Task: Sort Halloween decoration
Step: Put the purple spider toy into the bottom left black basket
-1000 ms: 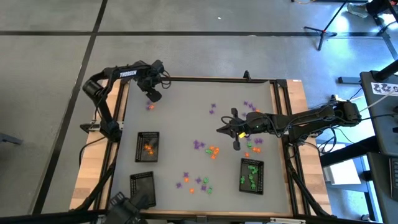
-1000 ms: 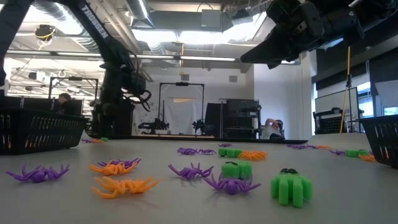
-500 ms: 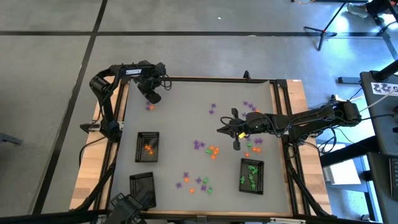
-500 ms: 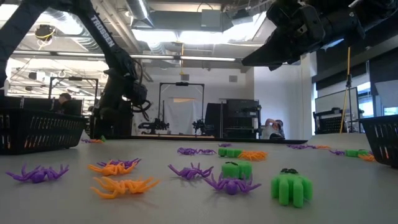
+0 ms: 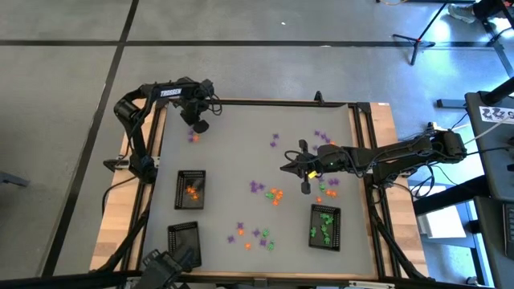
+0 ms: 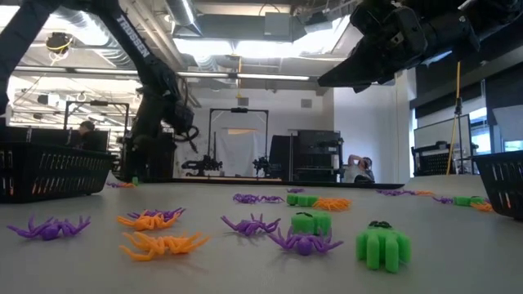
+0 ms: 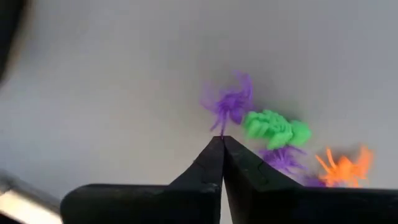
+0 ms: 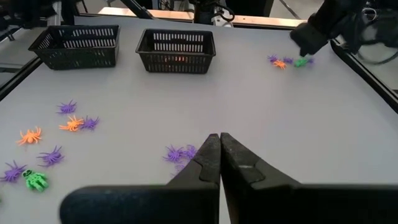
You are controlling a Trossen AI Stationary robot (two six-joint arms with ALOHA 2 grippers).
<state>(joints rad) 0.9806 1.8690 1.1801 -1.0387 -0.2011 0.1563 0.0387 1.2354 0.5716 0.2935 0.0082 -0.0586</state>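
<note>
At the far left corner of the worktop (image 5: 233, 160), the left gripper (image 7: 222, 142) hangs just above a small cluster of trinkets: a purple spider (image 7: 229, 103), a green figure (image 7: 273, 127) and an orange spider (image 7: 344, 167), lying close together. Its jaws are pressed tight together and, as far as the left wrist view shows, nothing sits between them; the purple spider lies just past the tips. The right gripper (image 8: 219, 138) hovers over the middle of the worktop with its jaws likewise clenched and empty.

More trinkets are scattered loose across the centre and near side of the worktop, with some already sorted into the tray with orange pieces (image 5: 191, 177) and the tray with green pieces (image 5: 315, 217); a third tray (image 5: 183, 234) looks empty.

These pieces look like light, thin moulded plastic. The spiders' legs are likely springy and will slip or flick away if pinched at a tip, so the body at the centre is the better hold. The green figures are chunkier and should take a pinch across the torso. Being so light, any piece may skate aside when nudged, and close neighbours risk being caught together.
</note>
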